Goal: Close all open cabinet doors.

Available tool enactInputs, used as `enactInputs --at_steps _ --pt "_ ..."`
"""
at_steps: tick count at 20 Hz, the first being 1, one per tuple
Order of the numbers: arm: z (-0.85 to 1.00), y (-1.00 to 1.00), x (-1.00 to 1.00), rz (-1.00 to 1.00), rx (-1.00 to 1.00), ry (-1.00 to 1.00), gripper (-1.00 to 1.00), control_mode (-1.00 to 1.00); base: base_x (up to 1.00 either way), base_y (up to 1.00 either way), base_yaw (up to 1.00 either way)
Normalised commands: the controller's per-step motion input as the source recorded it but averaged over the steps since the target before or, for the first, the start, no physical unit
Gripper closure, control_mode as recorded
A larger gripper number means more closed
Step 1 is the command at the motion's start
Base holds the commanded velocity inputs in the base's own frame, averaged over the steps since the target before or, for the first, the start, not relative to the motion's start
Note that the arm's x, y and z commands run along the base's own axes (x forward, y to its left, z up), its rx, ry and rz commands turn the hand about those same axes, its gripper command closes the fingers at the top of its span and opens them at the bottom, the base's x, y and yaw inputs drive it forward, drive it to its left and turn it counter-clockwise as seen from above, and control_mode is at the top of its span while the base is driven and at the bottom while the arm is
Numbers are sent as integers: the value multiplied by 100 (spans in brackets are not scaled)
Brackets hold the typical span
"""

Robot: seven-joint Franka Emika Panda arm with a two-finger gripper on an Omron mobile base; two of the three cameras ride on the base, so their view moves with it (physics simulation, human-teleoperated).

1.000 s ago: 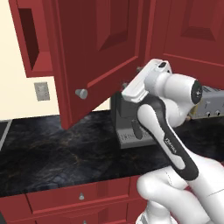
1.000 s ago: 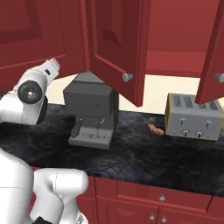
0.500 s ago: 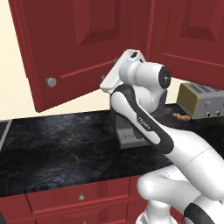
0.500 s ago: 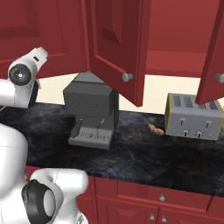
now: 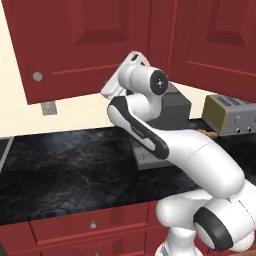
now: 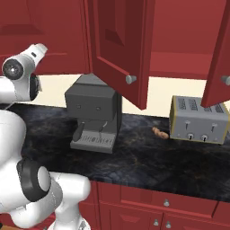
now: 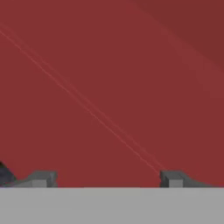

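Observation:
A wide dark-red cabinet door (image 5: 90,45) with a silver knob (image 5: 37,76) at its lower left fills the upper left of the left base view. My gripper (image 5: 113,86) is up against its lower part, open and holding nothing. The hand view shows only red door surface (image 7: 109,87) close ahead, with the fingertips (image 7: 41,179) wide apart. In the right base view my gripper (image 6: 39,48) sits at the far left. A second door (image 6: 119,45) with its knob (image 6: 130,79) stands open over the counter. A third door (image 6: 220,58) hangs open at the right edge.
A grey coffee machine (image 6: 94,117) stands on the black counter (image 6: 148,161), behind my arm in the left base view. A silver toaster (image 6: 197,126) sits to the right, with a small brown item (image 6: 159,132) beside it. Red drawer fronts (image 5: 90,225) run below the counter.
The left door has swung leftward, its knob moving left and up in the left base view. My arm followed it to the left. The other two doors have not moved.

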Motion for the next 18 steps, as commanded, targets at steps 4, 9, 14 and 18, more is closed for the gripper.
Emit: enactInputs --at_steps 4,9,14,18 --pt "2 60 54 -25 -12 0 -100 -100 0 0 0" --pt "11 47 35 -29 -9 1 -100 -100 0 0 0" --pt "15 31 27 -27 -4 5 -100 -100 0 0 0" --pt "19 12 36 -18 0 7 -100 -100 0 0 0"
